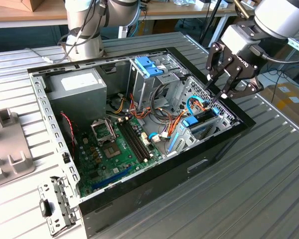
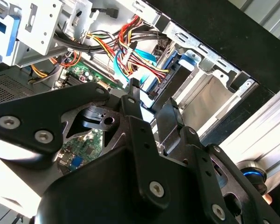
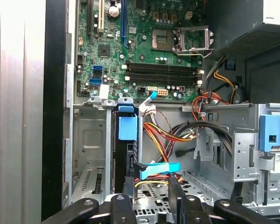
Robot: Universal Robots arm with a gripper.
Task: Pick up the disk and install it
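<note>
Disk (image 3: 127, 140) sits upright in its bay at the exterior view's right, end effector (image 1: 220, 97) narrowly parted above it; we judge seating underway, needing a straight push.

Grey metal table (image 1: 269, 164) with long ridges, wooden bench (image 1: 35, 12) at the back with dark space under it, brown cardboard boxes (image 1: 289, 99) on the floor at the exterior view's right, grey plastic tray (image 1: 5, 144) at its left, bright light from above
</note>
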